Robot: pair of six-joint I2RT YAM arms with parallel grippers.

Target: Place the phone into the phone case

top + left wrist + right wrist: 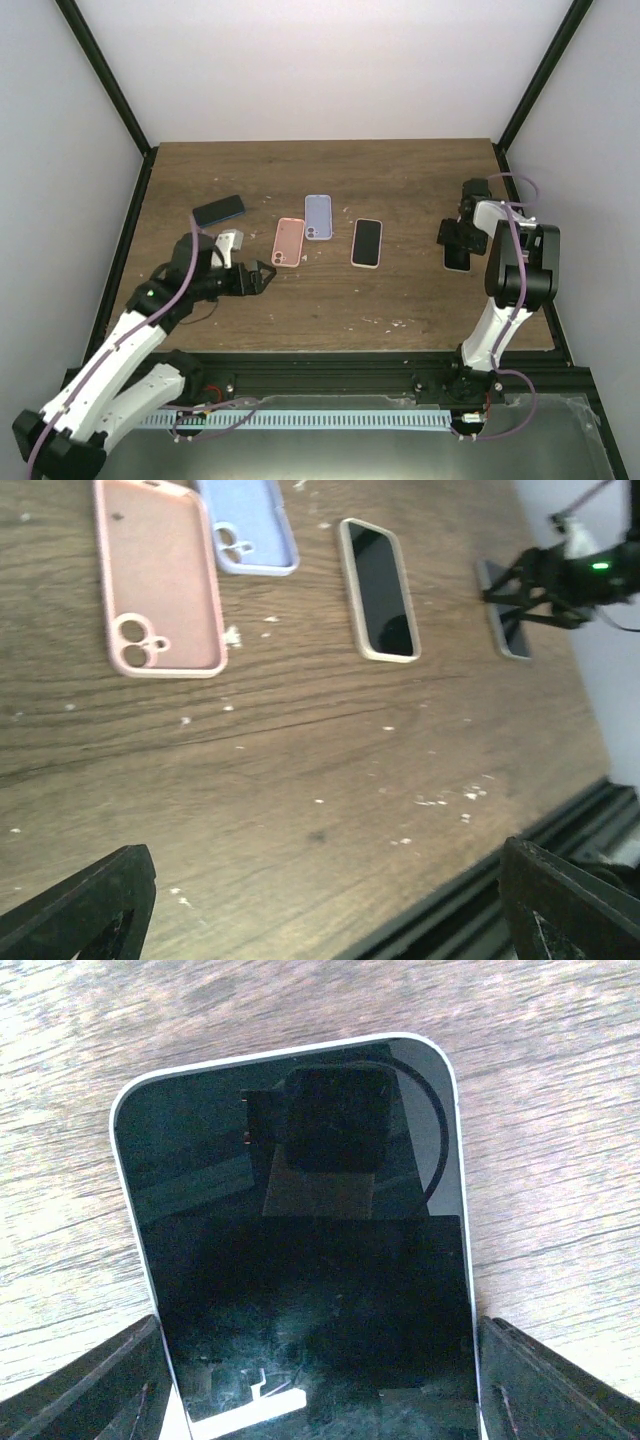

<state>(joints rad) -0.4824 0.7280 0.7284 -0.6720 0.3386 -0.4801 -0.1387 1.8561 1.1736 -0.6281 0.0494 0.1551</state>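
The white-edged, black-glass phone point(310, 1260) is positioned between the jaws of the right gripper point(320, 1380), straddled widthwise for grasping; whether contact is made cannot be told. The left gripper point(330, 900) is open but closing.

My dark wooden surface point(400, 300), scuffed with white flecks, sits between plain white walls point(330, 60) and black corner posts point(105, 75).

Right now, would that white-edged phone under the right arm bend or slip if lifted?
Probably stiff: the phone looks like a flat, rigid slab. Its glossy face shows reflections, so it is likely slippery. Lying flat on the table, only its thin edges offer grip.
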